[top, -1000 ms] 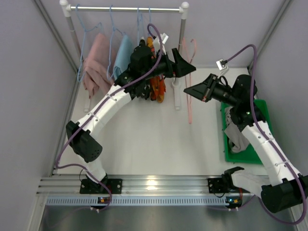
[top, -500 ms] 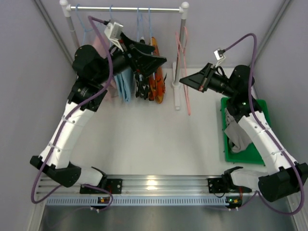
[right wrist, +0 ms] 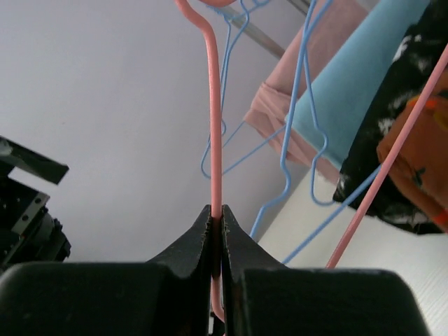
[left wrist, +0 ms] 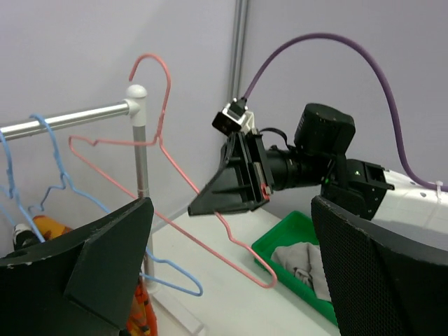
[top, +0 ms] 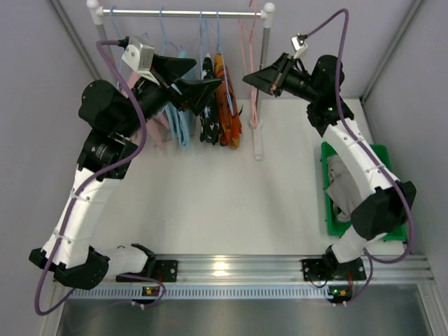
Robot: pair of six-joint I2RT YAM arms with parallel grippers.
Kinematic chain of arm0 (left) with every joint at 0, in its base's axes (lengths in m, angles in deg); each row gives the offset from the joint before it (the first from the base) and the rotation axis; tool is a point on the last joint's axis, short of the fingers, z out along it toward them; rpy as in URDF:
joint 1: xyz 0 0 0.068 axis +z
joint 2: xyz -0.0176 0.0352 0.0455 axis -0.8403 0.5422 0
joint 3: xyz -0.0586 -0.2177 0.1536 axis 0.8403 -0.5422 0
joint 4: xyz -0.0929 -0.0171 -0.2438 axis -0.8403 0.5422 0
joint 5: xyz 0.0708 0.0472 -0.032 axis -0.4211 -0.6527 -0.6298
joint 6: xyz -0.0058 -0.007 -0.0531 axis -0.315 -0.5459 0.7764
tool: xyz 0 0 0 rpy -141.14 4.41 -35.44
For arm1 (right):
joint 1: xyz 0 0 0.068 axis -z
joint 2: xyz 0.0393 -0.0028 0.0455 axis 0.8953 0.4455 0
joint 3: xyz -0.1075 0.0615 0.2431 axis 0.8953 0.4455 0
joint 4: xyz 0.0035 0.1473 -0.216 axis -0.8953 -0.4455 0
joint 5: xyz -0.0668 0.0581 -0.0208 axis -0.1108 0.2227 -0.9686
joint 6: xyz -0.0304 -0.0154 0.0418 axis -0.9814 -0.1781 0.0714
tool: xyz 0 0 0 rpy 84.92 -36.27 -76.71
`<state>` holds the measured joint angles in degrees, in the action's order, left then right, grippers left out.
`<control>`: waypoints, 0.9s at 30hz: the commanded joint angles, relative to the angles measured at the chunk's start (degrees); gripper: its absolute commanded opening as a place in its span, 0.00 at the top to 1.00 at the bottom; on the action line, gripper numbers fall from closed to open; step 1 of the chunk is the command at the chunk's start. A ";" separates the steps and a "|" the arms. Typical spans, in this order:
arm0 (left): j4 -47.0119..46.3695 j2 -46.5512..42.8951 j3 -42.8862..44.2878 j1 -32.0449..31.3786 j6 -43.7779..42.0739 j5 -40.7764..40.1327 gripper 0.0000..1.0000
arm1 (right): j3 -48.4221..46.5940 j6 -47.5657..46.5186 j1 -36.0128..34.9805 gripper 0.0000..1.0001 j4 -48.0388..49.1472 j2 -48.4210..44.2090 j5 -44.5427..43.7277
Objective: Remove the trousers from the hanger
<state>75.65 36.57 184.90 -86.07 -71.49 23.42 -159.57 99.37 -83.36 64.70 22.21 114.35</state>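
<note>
Two grippers flank the rail [top: 189, 12]. My left gripper [top: 192, 77], jaws wide apart, is nearer the orange-red trousers [top: 231, 122], which hang lengthwise below the rail, just to its right. My right gripper [right wrist: 217, 218] pinches the bare pink hanger [right wrist: 213, 105] at the rail's right end.

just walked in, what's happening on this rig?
The right gripper is shut on the wire of an empty pink hanger, holding it up by the right end of the rail; whether its hook is on the rail is unclear. The left gripper is open and holds nothing, up near the hanging clothes. The grey trousers lie in the green bin. The orange-red trousers are not yet off their hanger.
</note>
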 commanded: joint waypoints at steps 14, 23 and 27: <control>3.11 -3.61 -3.67 1.04 -5.80 -7.91 0.01 | -25.58 0.63 4.60 1.00 4.76 24.12 -0.32; 2.93 -3.61 -4.81 2.01 -5.19 -9.58 0.01 | -22.97 -0.86 5.92 0.67 3.27 23.16 3.63; 2.58 -3.52 -5.16 2.36 -4.58 -9.41 0.01 | -19.88 -3.92 6.54 0.41 1.25 18.86 4.34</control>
<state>79.45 33.93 179.88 -84.17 -76.27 14.52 -180.36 97.97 -77.89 65.47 46.79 117.25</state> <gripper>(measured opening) 0.990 0.571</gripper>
